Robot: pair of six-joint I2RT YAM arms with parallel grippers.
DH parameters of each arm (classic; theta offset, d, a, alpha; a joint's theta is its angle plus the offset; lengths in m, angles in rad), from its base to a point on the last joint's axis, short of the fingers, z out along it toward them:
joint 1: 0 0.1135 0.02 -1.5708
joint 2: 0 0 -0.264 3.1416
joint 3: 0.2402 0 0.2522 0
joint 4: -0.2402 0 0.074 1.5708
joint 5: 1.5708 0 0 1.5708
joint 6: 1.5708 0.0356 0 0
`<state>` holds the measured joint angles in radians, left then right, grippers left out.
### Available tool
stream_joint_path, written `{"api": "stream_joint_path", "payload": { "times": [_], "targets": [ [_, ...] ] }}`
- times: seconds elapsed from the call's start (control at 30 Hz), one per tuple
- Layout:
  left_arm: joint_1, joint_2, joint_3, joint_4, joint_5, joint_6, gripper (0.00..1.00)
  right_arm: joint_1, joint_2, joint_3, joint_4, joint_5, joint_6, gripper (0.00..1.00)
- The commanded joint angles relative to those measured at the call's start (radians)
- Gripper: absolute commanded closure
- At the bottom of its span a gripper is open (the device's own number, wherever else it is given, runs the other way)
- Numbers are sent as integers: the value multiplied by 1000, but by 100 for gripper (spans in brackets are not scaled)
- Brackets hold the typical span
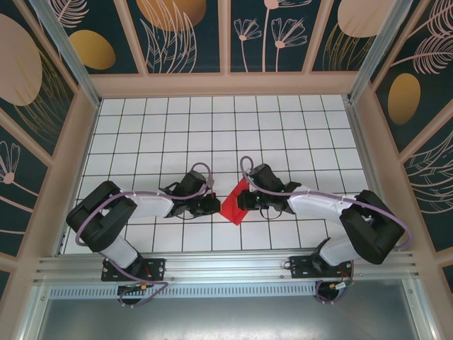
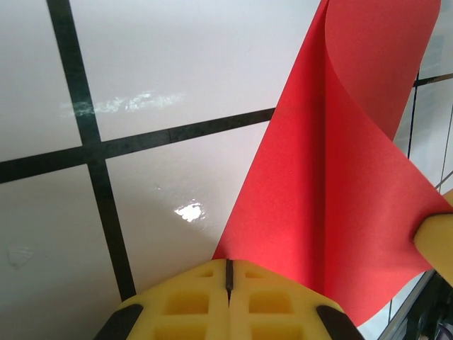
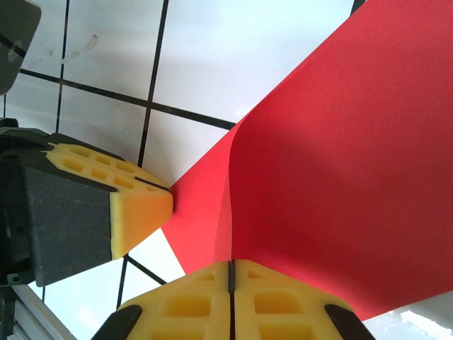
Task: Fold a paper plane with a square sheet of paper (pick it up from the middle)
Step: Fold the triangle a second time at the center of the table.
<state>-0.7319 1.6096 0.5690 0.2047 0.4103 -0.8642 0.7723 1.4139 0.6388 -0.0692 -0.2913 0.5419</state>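
The white tiled table (image 1: 212, 127) is occupied near its front edge by the left arm (image 1: 113, 219) and the right arm (image 1: 354, 219), both bent inward so that their wrists meet close to the middle. Between them the square sheet of paper (image 1: 232, 209) is held, raised off the tiles at least in part and seen from above as a small red diamond. It is bowed into a soft roll, one part being brought over another, and no sharp crease can be made out on it. The left gripper (image 2: 228, 263) is pressed together on what looks like a corner of the sheet, the red surface emerging straight from between its yellow pads. The right gripper (image 3: 231, 265) is likewise closed on the paper just beside it, so the two pinch points lie near each other. The task is judged to be at its start: the pick-up is done and a first fold is begun but not flattened. Every later crease, and the pointed dart shape, is left to be made.
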Motion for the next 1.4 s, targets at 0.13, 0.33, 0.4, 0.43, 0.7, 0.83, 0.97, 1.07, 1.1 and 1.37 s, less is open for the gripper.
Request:
{"api": "stream_joint_path", "payload": {
  "times": [0.13,0.33,0.4,0.43,0.7,0.83,0.97,1.07,1.1,1.37],
  "targets": [
    [-3,46,-4,-125,-86,36,98,-62,-34,-20,-30,-69,-91,91],
    [-4,41,9,-128,-82,39,98,-65,2,-1,-41,-74,-134,90],
    [-4,36,11,-132,-83,42,97,-66,16,2,-31,-88,-139,90],
    [-4,34,12,-132,-84,42,97,-66,25,7,-32,-89,-143,90],
    [-4,36,23,-140,-85,48,97,-65,51,18,-52,-52,-158,90],
    [-4,35,27,-148,-90,53,97,-66,48,17,-66,-13,-160,90],
    [-4,39,28,-148,-90,54,97,-65,46,16,-71,19,-175,90],
    [-4,39,30,-149,-90,59,97,-64,44,16,-66,26,-183,90],
    [-3,41,29,-150,-87,59,97,-66,46,18,-66,25,-184,90],
    [-4,44,33,-148,-85,59,97,-65,52,16,-60,27,-201,90]
  ]
}}
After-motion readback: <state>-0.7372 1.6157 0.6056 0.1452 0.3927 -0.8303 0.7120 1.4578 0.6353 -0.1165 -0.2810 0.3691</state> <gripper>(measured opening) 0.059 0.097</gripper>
